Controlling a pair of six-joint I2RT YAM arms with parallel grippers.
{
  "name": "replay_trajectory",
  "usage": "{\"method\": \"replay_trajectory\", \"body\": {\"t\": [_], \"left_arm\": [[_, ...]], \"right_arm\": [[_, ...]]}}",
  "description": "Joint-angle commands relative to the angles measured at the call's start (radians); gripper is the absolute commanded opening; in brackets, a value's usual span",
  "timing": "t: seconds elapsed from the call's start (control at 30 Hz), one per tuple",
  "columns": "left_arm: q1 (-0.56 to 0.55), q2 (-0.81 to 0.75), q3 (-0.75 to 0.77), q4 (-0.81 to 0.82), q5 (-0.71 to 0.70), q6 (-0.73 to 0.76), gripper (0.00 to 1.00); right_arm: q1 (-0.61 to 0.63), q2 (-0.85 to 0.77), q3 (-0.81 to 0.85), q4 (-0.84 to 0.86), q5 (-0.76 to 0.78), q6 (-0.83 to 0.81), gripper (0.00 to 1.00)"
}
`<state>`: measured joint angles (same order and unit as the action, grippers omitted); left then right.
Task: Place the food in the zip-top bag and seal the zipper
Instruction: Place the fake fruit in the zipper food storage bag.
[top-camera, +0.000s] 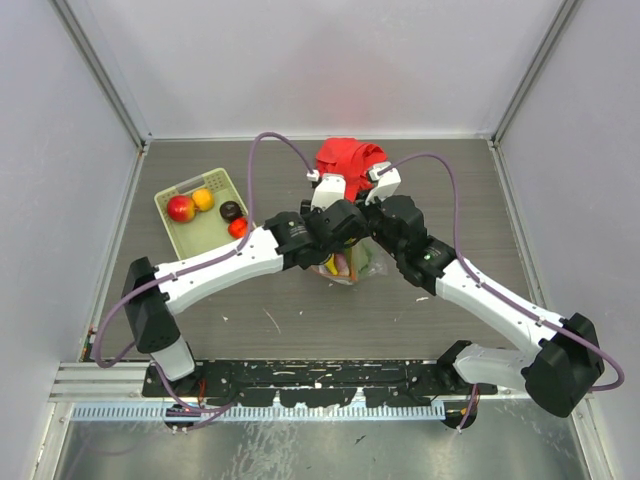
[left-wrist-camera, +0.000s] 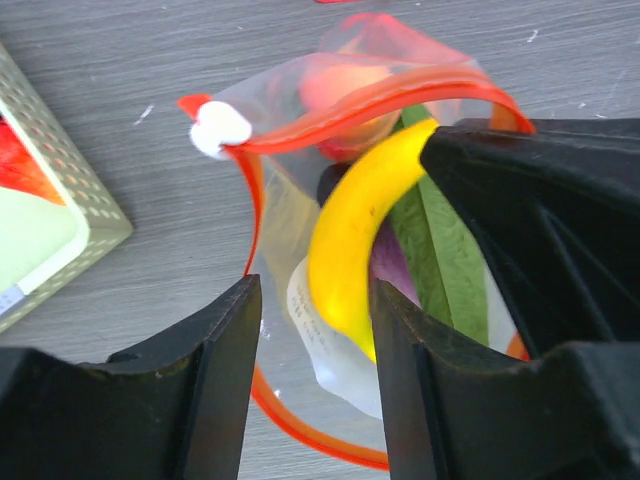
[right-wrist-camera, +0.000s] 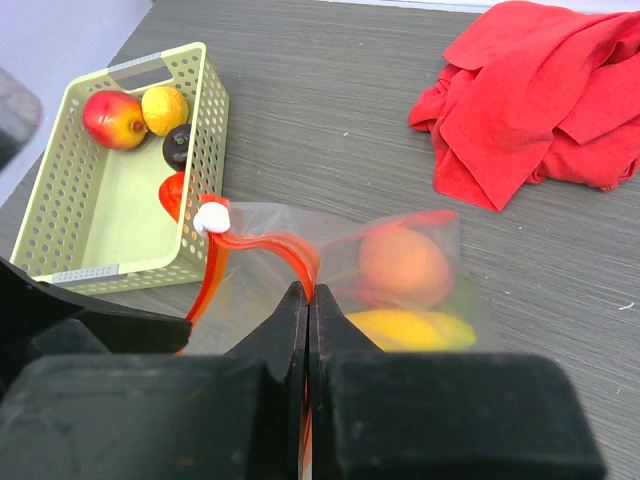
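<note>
Top external shows a grey wood-grain table boxed by pale walls, with the zip-top bag mid-table, a green basket to its left and a red cloth behind. The right gripper pinches the zipper with its jaws closed. The left gripper is spread, holding nothing, above the bagged banana.

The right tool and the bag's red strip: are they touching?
Touching. The right wrist view shows the right tool shut on the zipper, the strip disappearing into its closed grip.
</note>
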<state>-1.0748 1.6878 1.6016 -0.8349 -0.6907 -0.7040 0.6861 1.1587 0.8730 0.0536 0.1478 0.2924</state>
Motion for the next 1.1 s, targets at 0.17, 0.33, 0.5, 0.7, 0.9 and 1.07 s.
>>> {"method": "replay_trajectory", "body": {"t": [0.17,0.33,0.5,0.7,0.9,1.07], "left_arm": [[-0.006,-0.029,-0.027,0.077,0.071,-0.043,0.53],[-0.004,-0.125,-0.084,0.063,0.061,-0.047,0.56],[0.006,-0.209,-0.148,0.059,0.065,-0.062,0.58],[0.042,-0.254,-0.23,0.092,0.094,-0.084,0.58],[0.1,-0.209,-0.259,0.15,0.229,-0.098,0.53],[0.114,-0.161,-0.245,0.168,0.281,-0.099,0.39]], "right_arm": [[0.004,-0.019,0.012,0.09,0.015,0.011,0.0],[0.005,-0.028,0.007,0.087,0.025,0.006,0.0],[0.004,-0.029,0.004,0.085,0.027,0.005,0.0],[0.004,-0.03,0.004,0.083,0.027,0.005,0.0],[0.004,-0.031,0.006,0.08,0.029,0.005,0.0],[0.004,-0.032,0.006,0.077,0.032,0.002,0.0]]}}
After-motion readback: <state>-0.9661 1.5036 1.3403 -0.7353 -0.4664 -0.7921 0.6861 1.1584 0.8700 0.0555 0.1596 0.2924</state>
